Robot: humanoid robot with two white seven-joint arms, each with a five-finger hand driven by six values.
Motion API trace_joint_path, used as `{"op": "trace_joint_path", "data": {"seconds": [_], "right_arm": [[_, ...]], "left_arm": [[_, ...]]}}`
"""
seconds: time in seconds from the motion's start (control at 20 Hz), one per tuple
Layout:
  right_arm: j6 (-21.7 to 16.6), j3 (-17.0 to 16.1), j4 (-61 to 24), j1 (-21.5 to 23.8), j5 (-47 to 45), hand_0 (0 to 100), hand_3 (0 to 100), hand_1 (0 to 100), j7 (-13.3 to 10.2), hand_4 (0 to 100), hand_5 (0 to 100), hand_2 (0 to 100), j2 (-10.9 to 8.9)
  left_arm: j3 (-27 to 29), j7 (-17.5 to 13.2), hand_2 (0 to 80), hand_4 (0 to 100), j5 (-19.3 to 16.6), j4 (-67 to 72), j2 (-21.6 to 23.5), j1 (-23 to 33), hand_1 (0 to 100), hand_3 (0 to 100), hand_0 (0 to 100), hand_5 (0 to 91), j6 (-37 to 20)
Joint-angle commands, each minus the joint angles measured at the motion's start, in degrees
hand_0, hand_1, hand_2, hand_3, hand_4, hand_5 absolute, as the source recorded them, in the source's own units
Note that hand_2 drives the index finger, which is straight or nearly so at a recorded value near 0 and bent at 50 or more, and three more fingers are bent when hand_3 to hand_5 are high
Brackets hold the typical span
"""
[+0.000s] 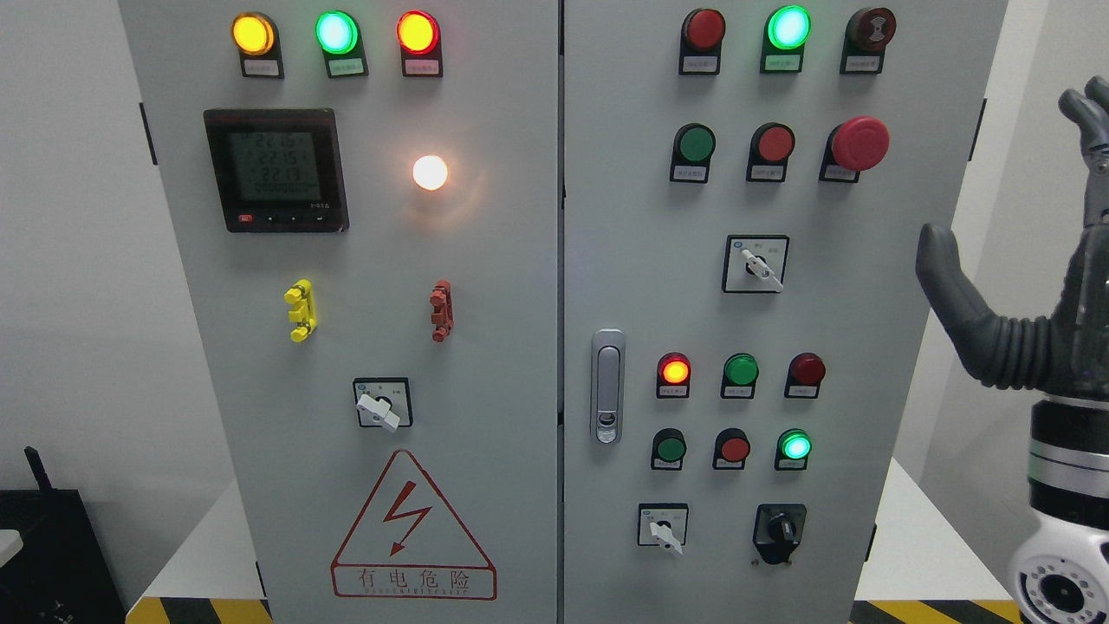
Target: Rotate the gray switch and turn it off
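Clearly the main risk is a wrong choice of switch, because the tall light-gray metal control cabinet (485, 347) carries several rotary switches that look alike. The right hand (1031, 286), a dark gray rubber-covered hand on a white and silver wrist, stands raised at the right edge of the head view, with its thumb (949, 277) stretched out to the left and its fingers (1087, 113) spread upward; it holds nothing and touches nothing. The left hand does not show at all. To the left of the thumb, and about level with it, sits a small rotary switch with a pale gray-white lever (755, 264) on a square plate; it is the nearest one to the hand and is probably the task's switch, though this is only a judgement. Two similar pale-lever switches are lower: one (663, 526) below and left of the fingers, another (382, 405) far to the left on the other door. A black rotary knob (779, 531) is also below. If the hand drifts upward on the way, the thumb could press the big red mushroom-shaped emergency button (858, 144) or the round red push button (772, 144) beside it. The lever is small against the thick fingers, so a pinch may slip, or the turn may stop short of the off position.
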Motion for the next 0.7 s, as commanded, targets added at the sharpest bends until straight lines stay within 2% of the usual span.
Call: {"op": "trace_joint_path", "data": {"seconds": [0.0,0.15,0.35,0.5,0.65], "right_arm": [[1.2,0.6,0.2,0.1,-0.1,32,39,42,-0.3,39,46,20,0.39],[1.8,1.1,0.2,0.2,-0.1,31,54,41,-0.3,53,65,24,0.66],[2.6,2.0,0.3,0.4,0.0,30,66,38,-0.3,68,82,29,1.01],[5.2,3.5,0.3,0.6,0.1,30,74,34,-0.3,75,90,38,1.36],[5.4,4.1,0.3,1.1,0.2,27,76,27,-0.3,77,93,43,2.06]], "left_arm": [[1.8,0.1,0.0,0,-0.4,1.3,0.0,0.1,39,0,12,0.0,0.0],[1.8,0.0,0.0,0,-0.4,1.3,0.0,0.0,39,0,12,0.0,0.0],[1.8,0.0,0.0,0,-0.4,1.3,0.0,0.0,39,0,12,0.0,0.0],[1.8,0.0,0.0,0,-0.4,1.3,0.0,0.0,39,0,12,0.0,0.0],[1.8,0.0,0.0,0,-0.4,1.3,0.0,0.0,39,0,12,0.0,0.0]]}}
